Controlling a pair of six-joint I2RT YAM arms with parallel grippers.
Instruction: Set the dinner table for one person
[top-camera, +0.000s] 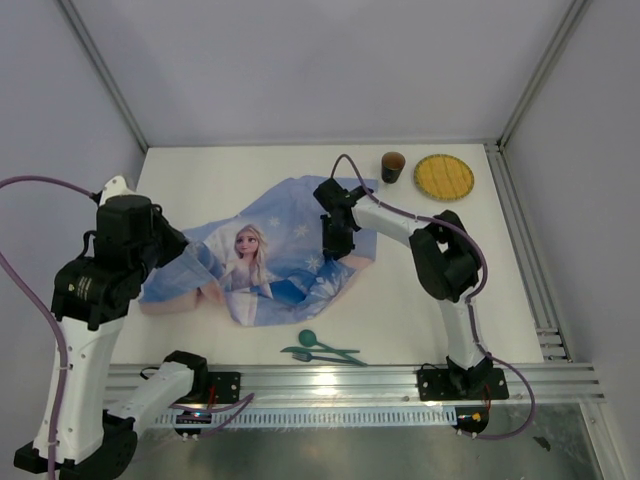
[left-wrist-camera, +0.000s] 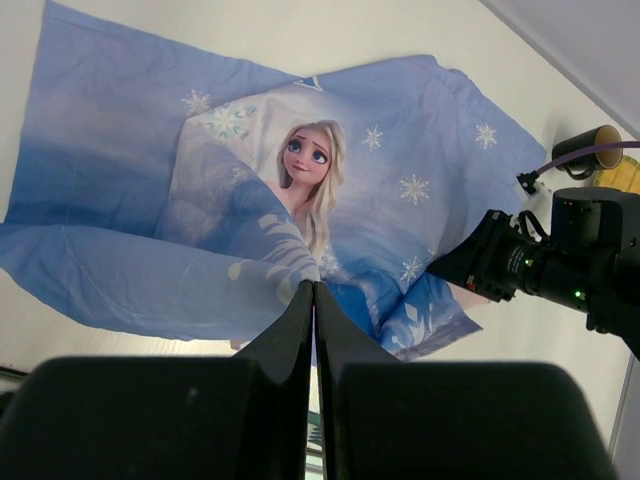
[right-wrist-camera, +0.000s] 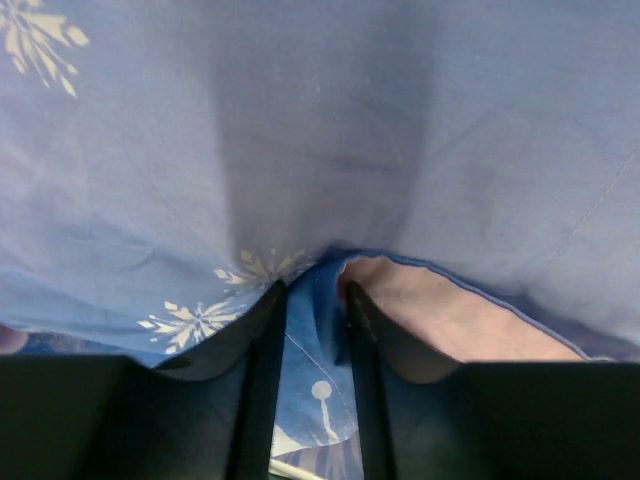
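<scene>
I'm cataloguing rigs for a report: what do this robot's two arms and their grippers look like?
Both arms, left arm and right arm, mix glossy white tubular links with bulky black joint housings. A thin purple cable loops along each. The left gripper and right gripper each have two flat, tapered black fingers.

Blue cloth (top-camera: 265, 265) fills the middle; room at the edges.
The right arm (top-camera: 440, 260) reaches over its right edge. A cup (top-camera: 393, 166) and yellow plate (top-camera: 444, 177) crowd the far right corner; green cutlery (top-camera: 322, 350) lies by the front rail. The worktop (top-camera: 230, 175) is bare in its far left corner.
</scene>
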